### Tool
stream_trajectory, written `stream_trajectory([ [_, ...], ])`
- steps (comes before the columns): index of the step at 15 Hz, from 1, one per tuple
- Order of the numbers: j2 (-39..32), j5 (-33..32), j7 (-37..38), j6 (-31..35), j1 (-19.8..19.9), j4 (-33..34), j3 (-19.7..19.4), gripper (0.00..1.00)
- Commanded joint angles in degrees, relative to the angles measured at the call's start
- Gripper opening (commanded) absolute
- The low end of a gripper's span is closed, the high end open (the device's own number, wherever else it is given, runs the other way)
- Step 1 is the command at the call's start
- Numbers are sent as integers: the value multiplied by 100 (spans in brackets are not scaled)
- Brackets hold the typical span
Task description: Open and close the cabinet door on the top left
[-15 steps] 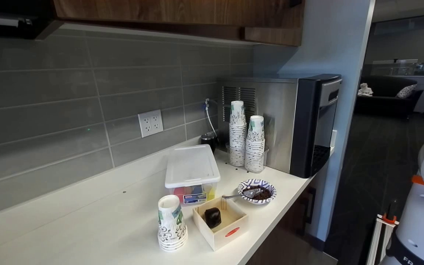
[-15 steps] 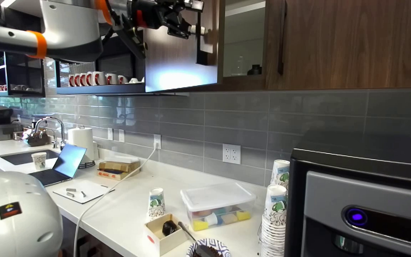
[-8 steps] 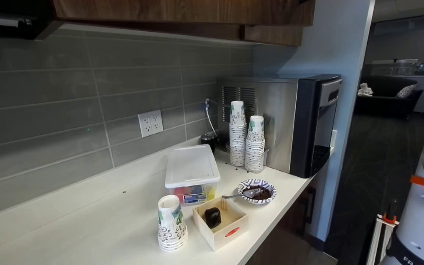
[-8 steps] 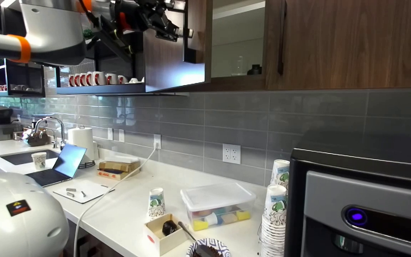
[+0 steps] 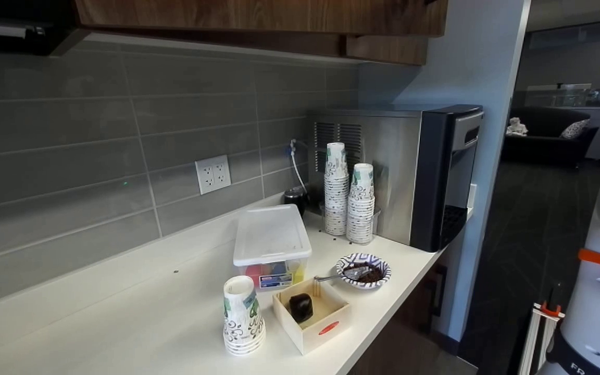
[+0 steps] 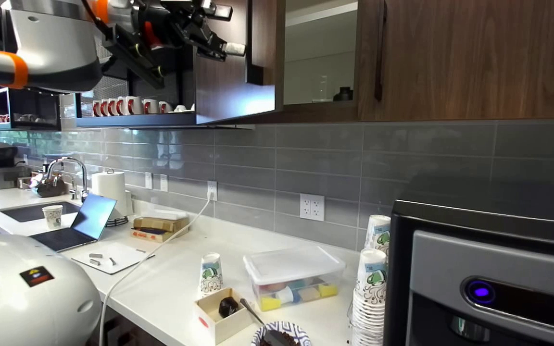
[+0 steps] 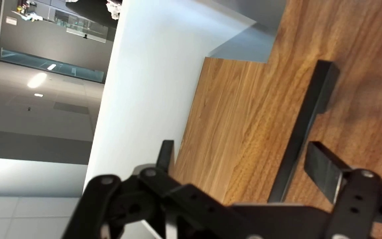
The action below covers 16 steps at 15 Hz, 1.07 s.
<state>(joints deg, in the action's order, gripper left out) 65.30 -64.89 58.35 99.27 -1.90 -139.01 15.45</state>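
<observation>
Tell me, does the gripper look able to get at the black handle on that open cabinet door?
Likely yes: in the wrist view the gripper is open, the black handle shows between its fingers, and nothing visible stands in the way. How close they are, I can't tell.

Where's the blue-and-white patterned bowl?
In an exterior view, the blue-and-white patterned bowl sits on the white countertop, right of the pale wooden box.

Wrist view close on door (image 7: 347, 131), counter (image 6: 176, 278) in both exterior views
</observation>
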Motion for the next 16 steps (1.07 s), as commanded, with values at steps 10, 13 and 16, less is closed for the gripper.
stream_trajectory([
  [10,16,-477,-44,203,-527,-36,-591,100],
  [13,-18,-571,-65,474,-543,-11,-828,100],
  [16,-148,-672,-105,879,-505,68,-1068,100],
])
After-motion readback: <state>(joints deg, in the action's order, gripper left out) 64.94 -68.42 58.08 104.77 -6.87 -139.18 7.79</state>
